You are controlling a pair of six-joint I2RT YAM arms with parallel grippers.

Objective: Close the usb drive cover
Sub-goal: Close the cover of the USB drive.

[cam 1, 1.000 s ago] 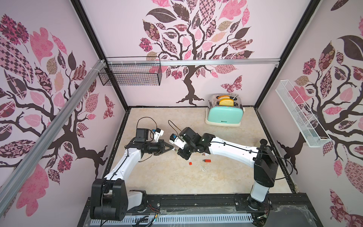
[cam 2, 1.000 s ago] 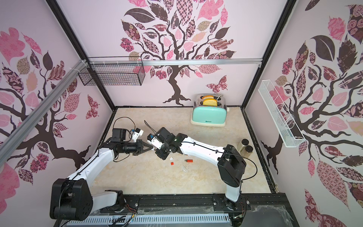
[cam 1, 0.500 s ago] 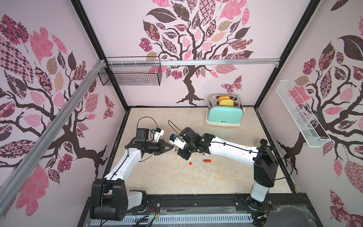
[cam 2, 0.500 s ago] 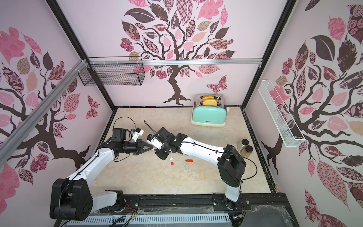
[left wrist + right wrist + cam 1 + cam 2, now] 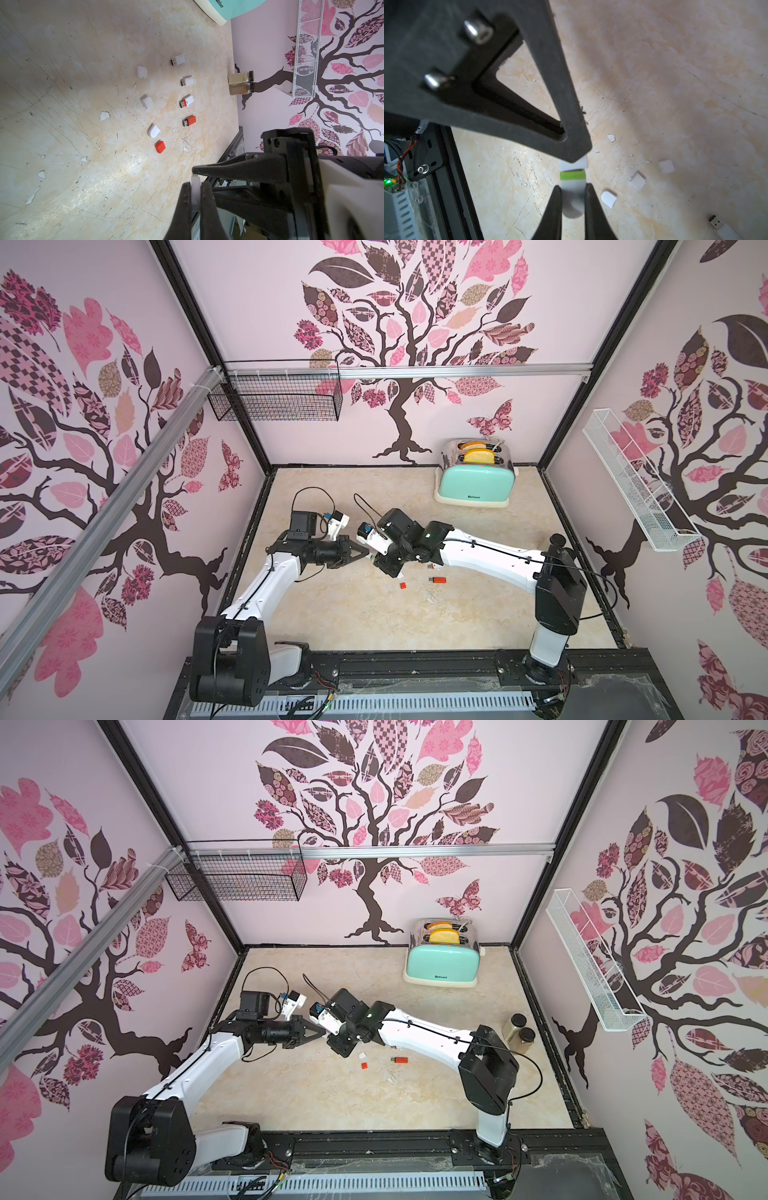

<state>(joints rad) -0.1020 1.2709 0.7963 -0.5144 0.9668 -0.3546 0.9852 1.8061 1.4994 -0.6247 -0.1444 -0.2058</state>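
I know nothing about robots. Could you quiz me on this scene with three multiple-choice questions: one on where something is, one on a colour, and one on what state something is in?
1. Where does the mint-green toaster stand on the beige table?
A) at the back, by the rear wall
B) at the front edge
C) dead centre

2. What colour is the band on the white plastic USB drive between the right fingers?
A) blue
B) green
C) red

3. How do the right fingers stand?
A) wide open
B) shut on the drive
C) out of sight

Answers:
1 A: both top views show it against the rear wall.
2 B: the right wrist view shows a green stripe across it.
3 B: they pinch the drive from both sides.
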